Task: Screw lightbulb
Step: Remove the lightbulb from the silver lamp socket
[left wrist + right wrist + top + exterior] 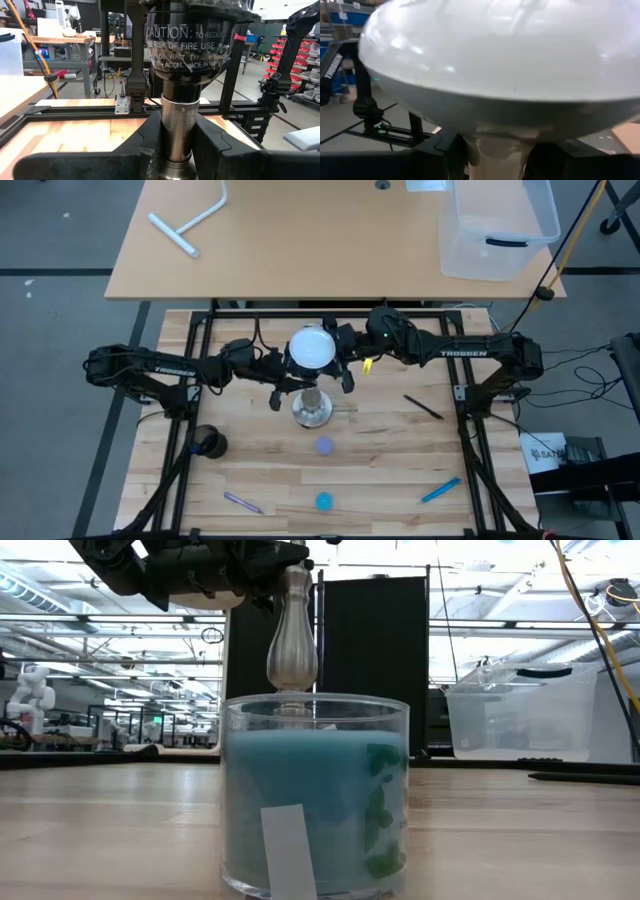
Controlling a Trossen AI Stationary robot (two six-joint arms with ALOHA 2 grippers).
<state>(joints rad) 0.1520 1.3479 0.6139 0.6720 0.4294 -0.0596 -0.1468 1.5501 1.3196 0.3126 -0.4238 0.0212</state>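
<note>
Wooden table (380, 470), socket stand (312, 410), markers (440, 490), candle jar (315, 800)

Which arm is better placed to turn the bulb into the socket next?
Right. Its gripper grips the lightbulb by the neck above the socket stand; the left gripper clamps the stand's post.

A glass jar (315, 795) of blue wax stands close in front, the silvery stand post (292, 645) rising behind it.

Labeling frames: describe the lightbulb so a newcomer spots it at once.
Look at the middle of the slatted wooden table, where both arms meet above the silvery socket stand. The lightbulb is the white frosted globe there, held by the right hand; nothing else nearby is white and round.
</note>
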